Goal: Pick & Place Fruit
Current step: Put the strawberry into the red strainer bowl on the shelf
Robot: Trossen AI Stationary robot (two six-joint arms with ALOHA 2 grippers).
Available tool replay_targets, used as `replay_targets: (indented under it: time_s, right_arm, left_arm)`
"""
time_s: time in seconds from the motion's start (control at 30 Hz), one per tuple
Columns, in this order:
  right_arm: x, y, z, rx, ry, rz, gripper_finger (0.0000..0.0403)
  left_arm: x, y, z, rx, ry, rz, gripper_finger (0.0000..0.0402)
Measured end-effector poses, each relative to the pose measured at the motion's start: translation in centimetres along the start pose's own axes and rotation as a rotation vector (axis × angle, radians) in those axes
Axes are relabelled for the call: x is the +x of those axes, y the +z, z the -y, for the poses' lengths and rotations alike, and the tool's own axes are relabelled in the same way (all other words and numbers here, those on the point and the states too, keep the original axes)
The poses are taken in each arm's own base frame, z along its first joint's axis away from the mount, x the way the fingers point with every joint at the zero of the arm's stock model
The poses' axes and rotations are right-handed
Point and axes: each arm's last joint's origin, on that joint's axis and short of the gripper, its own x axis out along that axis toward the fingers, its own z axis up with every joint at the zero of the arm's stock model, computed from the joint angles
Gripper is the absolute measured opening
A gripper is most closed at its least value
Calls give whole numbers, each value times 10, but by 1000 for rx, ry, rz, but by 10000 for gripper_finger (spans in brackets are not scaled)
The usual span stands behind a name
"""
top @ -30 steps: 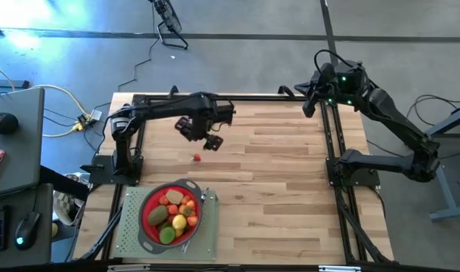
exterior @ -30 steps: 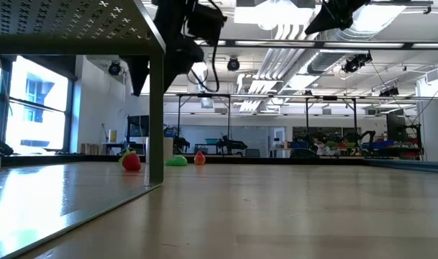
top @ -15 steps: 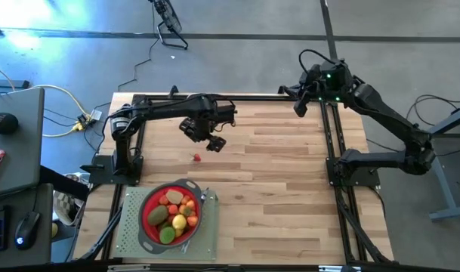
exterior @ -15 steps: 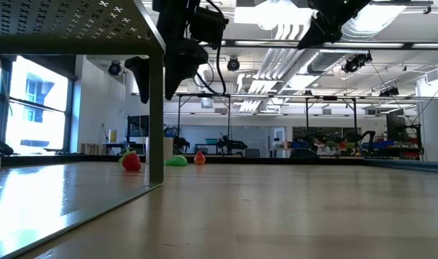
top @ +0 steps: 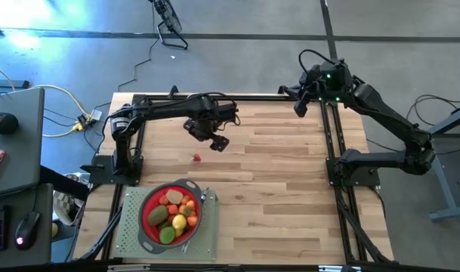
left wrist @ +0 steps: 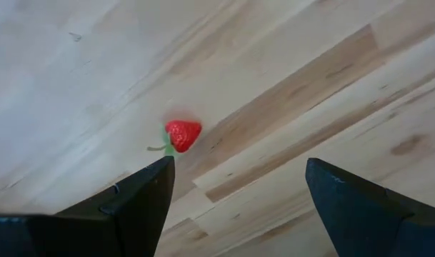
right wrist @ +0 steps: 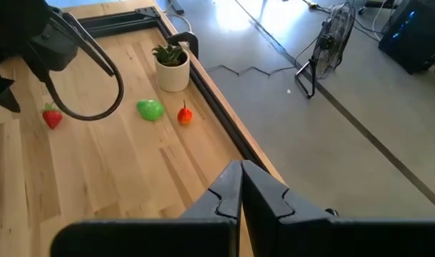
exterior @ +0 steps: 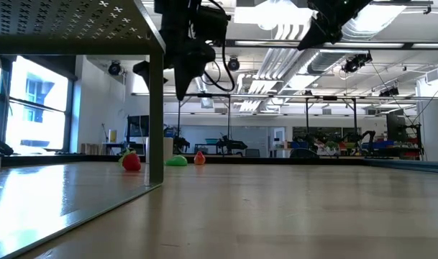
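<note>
The strawberry (top: 196, 157) lies alone on the bare wooden surface (top: 275, 181), untouched, and in the left wrist view it (left wrist: 181, 135) shows just ahead of the two dark fingers, off toward one of them rather than centred between them. What has changed over the last second is the left claw (top: 217, 142): it has drifted a little toward the right side of the surface, and it still hangs above and slightly beyond the berry, its fingers spread wide apart and empty. That reads as a re-aiming move before a descent, so the pick is not yet begun. The red strainer (top: 144, 224) near the front left edge already holds a heap of fruit, which suggests the task is well along. Two more pieces, a green fruit (right wrist: 151, 110) and a small orange one (right wrist: 184, 114), sit beside a potted plant (right wrist: 172, 66) at the far edge. The right claw (top: 299, 106) has swung in slightly over the far right corner and waits there, fingers pressed together on nothing.
</note>
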Motion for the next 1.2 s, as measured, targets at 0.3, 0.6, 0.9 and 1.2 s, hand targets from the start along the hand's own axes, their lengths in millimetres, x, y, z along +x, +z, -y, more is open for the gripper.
replay_targets:
  time_s: [0.3, 0.6, 0.9, 1.2]
  right_arm:
    - [0, -1, 0, 27, 0, -11, 3]
    - [0, -1, 0, 28, -1, -8, 3]
    - [0, 0, 0, 27, -3, 0, 3]
    - [0, 0, 0, 27, -3, 0, 3]
  left_arm:
    - [-7, -9, -14, 19, 202, 94, 310]
    - [-5, -48, -50, -96, 236, 199, 310]
    - [0, -56, -55, -245, 69, 298, 310]
    - [-6, -40, -42, -242, -90, 452, 310]
